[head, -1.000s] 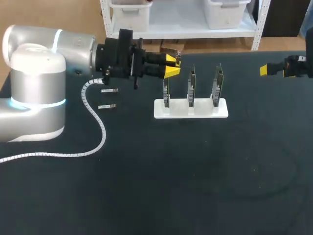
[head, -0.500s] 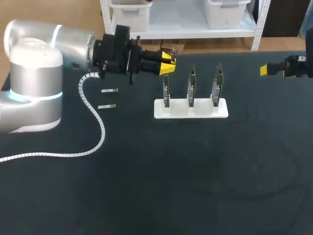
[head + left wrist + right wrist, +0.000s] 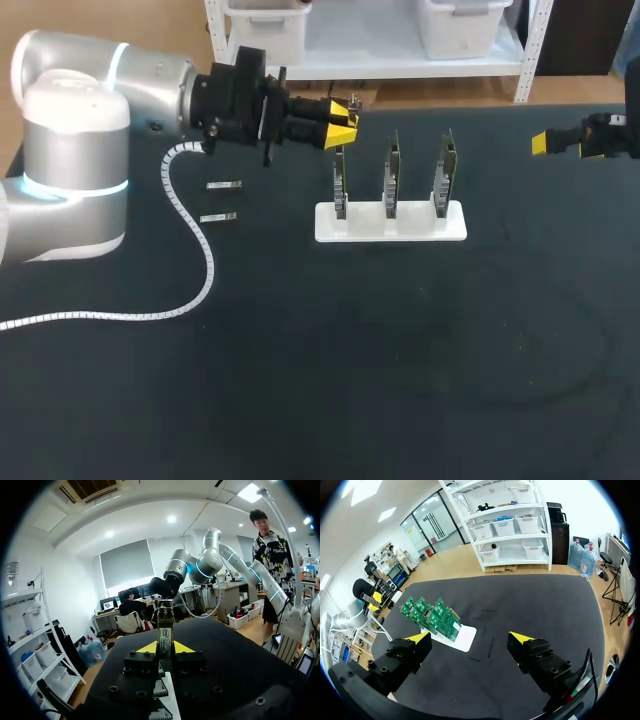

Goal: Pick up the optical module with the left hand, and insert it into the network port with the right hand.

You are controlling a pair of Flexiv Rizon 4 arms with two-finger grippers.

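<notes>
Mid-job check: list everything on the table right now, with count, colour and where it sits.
Table: one, black, under everything.
Stand: one, white, mid-table towards the far edge.
Circuit boards: three, green, upright in a row on the stand.
Loose modules: two, silvery, flat on the table, left of the stand.
Optical module: one, dark with a pale label, between the left tool's fingers.
Cable: one, white, coiled, trailing from the left arm across the table.
Left tool: yellow tips, shut on the optical module, by the leftmost board's top.
Right tool: yellow tips, open, empty, far right.
</notes>
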